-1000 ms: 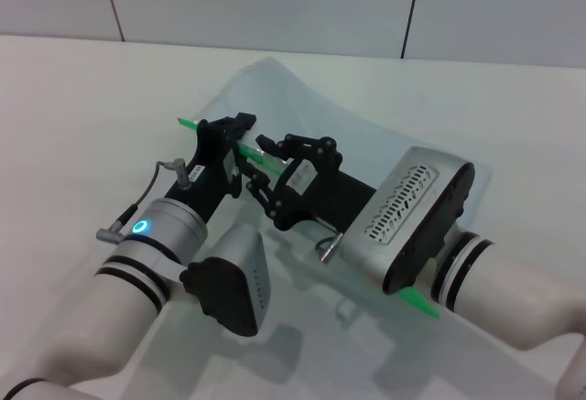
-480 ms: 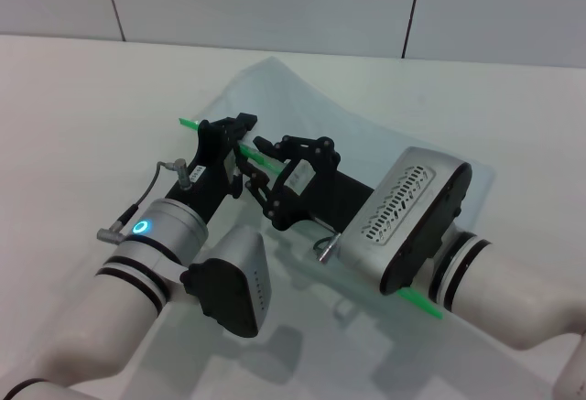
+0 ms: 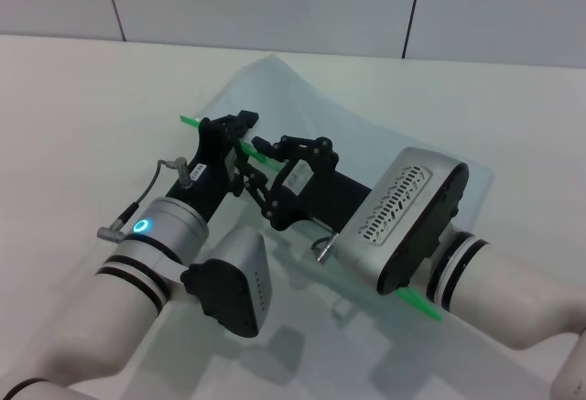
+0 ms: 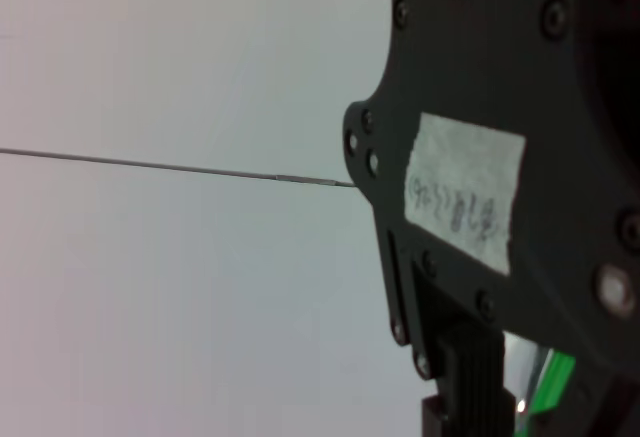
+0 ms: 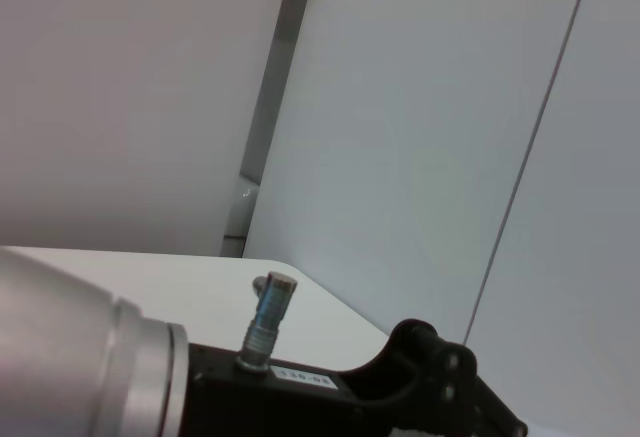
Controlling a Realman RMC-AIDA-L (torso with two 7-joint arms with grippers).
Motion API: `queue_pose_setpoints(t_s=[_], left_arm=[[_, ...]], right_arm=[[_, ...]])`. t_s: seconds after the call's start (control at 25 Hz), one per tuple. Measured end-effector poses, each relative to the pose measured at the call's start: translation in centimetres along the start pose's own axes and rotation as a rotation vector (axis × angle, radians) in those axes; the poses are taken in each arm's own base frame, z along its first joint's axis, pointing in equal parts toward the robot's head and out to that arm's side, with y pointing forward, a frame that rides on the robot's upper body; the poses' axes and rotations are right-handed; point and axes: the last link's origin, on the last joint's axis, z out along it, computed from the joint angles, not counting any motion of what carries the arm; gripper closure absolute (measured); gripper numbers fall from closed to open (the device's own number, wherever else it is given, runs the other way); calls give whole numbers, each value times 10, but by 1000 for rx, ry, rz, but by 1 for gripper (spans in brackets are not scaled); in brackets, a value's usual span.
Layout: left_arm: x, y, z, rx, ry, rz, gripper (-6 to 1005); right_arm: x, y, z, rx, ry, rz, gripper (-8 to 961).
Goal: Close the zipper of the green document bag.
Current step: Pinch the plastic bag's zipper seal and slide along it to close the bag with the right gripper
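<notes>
Here, closest to me, both arms reach forward over the white table [image 3: 73, 98], their pale wrist housings filling the near part of the head view. The left arm carries a glowing blue ring on its wrist; the right arm's silver, vented housing sits beside it on the other side.

Beyond the wrists, the two black grippers meet almost nose to nose over the green document bag [image 3: 366, 135], a translucent pale pouch slanted across the table with its zipper edge raised. Its zipper [image 3: 189, 121] runs as a thin bright green strip along the bag's near long edge: one end pokes out past the left gripper, the other shows below the right arm's housing, and the middle stretch is hidden under the arms.

The left gripper [image 3: 240, 128] sits right on the green strip near its far-left end, fingers drawn together around the zipper line, though whether they truly pinch it I cannot tell from here. The right gripper [image 3: 261, 148] lies just beside it, its fingertips close to the green strip too, still partly open, with the linkage bars folded behind.

In the left wrist view only the black gripper body with a paper label shows, plus a sliver of green zipper [image 4: 550, 377] at the edge. The right wrist view shows black gripper casing and a metal connector, nothing of the fingers.

Farther off, the bag's far edge curls up slightly, and behind the table stands a pale panelled wall [image 3: 275, 6].
</notes>
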Motion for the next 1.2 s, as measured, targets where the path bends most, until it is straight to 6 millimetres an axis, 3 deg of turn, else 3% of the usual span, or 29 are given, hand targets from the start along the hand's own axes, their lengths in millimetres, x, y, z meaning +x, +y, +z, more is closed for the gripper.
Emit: queue_pose_setpoints(t_s=[0.36,1.2], left_arm=[[2,0,0,3,14,10,944],[4,0,-1,6,26,17,944]], right_arm=[[1,-1,0,4,2,2,671],[2,-2,-1,16,5,14,821]])
